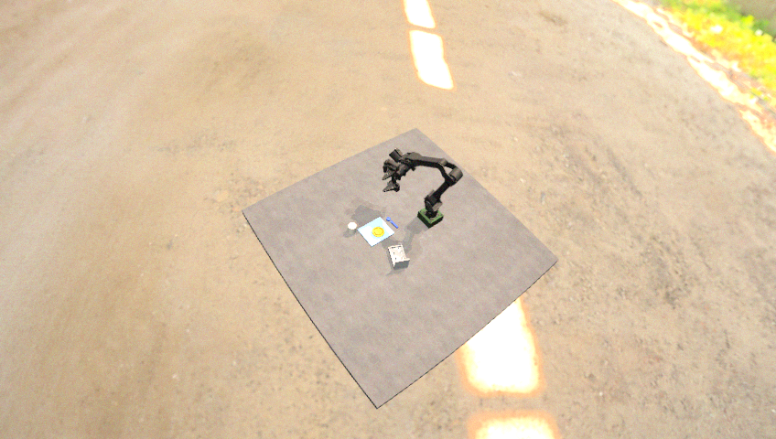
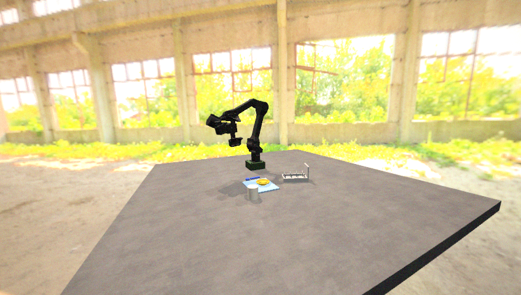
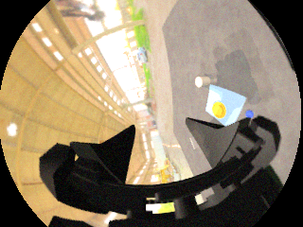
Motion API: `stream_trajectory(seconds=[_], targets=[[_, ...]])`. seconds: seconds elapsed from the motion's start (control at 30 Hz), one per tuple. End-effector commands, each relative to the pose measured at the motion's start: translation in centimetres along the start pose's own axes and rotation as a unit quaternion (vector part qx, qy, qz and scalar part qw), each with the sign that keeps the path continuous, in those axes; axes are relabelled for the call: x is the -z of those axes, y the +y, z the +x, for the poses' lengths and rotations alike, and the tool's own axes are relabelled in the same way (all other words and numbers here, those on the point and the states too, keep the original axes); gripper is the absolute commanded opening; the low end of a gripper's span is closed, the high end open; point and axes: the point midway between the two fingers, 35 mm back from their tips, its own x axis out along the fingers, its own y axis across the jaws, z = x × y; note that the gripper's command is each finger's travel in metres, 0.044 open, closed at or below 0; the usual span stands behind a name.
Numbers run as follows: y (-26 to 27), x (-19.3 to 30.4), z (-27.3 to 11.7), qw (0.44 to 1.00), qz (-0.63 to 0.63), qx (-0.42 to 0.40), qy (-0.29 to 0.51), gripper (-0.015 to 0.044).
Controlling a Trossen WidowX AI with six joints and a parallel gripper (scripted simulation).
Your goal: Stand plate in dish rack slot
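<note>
On the table [image 2: 329,233], the yellow plate [image 2: 262,181] is seen lying flat on a blue mat [image 2: 270,187], just beside the rack [image 2: 295,176], while the gripper [image 2: 235,141], spread wide and empty, is held high above, the plate lying well below it.

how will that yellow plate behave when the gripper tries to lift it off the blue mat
The plate looks rigid and shallow, so it probably won't flex. Lying flat on the mat, its low rim may be hard to pinch. Round, it could roll if stood on edge.
</note>
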Motion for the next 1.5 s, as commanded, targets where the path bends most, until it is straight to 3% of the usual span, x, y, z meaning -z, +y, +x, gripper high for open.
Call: stream_trajectory(seconds=[0.0,0.77,1.47], targets=[[0.0,0.0,0.1,1.0,-0.001,0.002,0.0,0.04],[-6.4,0.3,6.0,0.961,-0.127,0.228,0.088,0.04],[-12.3,2.1,9.7,0.836,-0.274,0.42,0.224,0.04]])
